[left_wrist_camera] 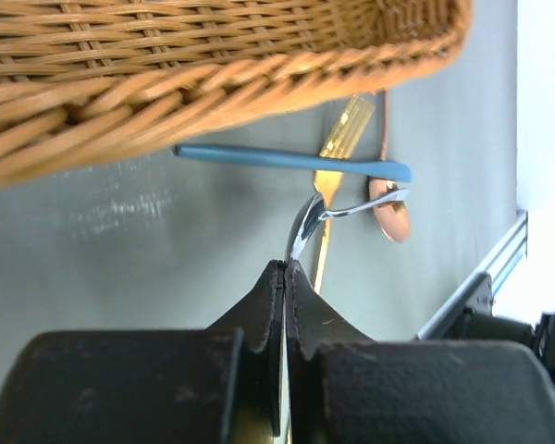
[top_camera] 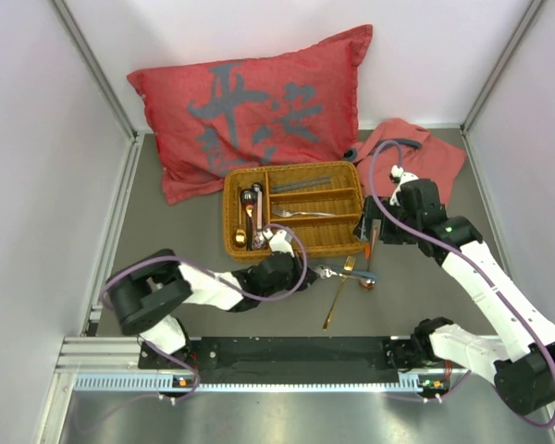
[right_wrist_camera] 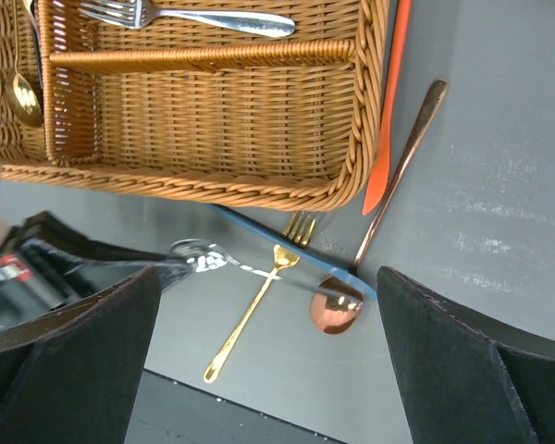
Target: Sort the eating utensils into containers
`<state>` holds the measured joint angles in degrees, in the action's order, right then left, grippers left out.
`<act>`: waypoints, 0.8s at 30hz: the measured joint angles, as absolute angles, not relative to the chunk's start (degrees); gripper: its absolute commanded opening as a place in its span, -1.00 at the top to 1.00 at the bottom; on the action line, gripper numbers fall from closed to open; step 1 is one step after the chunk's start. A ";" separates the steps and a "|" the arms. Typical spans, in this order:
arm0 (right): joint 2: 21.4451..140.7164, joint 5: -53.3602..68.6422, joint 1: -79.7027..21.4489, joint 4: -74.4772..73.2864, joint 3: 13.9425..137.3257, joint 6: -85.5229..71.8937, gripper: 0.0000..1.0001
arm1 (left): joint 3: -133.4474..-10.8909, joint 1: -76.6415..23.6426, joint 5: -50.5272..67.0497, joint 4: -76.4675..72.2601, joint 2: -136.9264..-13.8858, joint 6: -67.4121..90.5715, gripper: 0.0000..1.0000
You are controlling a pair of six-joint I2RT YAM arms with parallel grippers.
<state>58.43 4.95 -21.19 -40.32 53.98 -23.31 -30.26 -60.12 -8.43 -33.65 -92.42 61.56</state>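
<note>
Left hand (left_wrist_camera: 285, 268): closed on the silver spoon (right_wrist_camera: 199, 256), pinching it at or near the bowl end, low over the desk (top_camera: 166, 203) and just in front of the wicker tray (top_camera: 228, 222).
Right hand (right_wrist_camera: 268, 277): open, jaws wide apart, holding nothing, hovering above the tray's near right corner.
Silver spoon: its handle crosses the gold fork (right_wrist_camera: 250, 319) and reaches towards the copper spoon (right_wrist_camera: 334, 312); a blue utensil (left_wrist_camera: 287, 159) lies alongside.
Tray contents: a silver fork (right_wrist_camera: 185, 17) in one short compartment; several spoons in the long compartment.
Step in hand: judged to be picking the silver spoon out of the loose group on the desk.
Next move: lift without dragging the gold fork or the blue utensil, carry over the rim, and release in the long compartment with the other spoons.
</note>
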 measured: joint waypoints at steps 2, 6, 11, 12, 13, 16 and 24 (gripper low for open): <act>58.43 5.30 -21.19 -40.29 53.98 -23.07 -0.98 | -29.91 -60.12 -8.38 -31.27 -89.23 60.31 1.00; 58.43 7.38 -21.19 -40.12 53.98 -22.48 -0.98 | -30.04 -60.12 -8.43 -24.40 -79.79 55.31 1.00; 58.46 10.55 -21.19 -39.62 54.00 -21.52 -0.98 | -32.49 -59.94 -10.61 -14.72 -71.96 49.56 1.00; 58.50 10.96 -21.19 -39.48 54.00 -21.43 -0.98 | -33.17 -59.59 -11.03 -12.75 -70.54 48.47 1.00; 58.54 11.31 -21.19 -39.35 54.00 -21.39 -0.98 | -34.00 -59.05 -11.16 -10.57 -69.14 47.22 1.00; 58.57 12.36 -21.19 -38.89 54.02 -21.10 -0.98 | -36.36 -56.16 -11.18 -5.02 -65.65 43.48 1.00; 59.81 13.67 -21.19 -38.52 55.59 -20.97 -0.98 | -44.86 -43.66 -8.08 10.87 -62.92 33.98 1.00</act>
<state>59.81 13.67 -21.19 -38.52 55.59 -20.97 -44.86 -43.66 -8.08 10.87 -62.92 33.98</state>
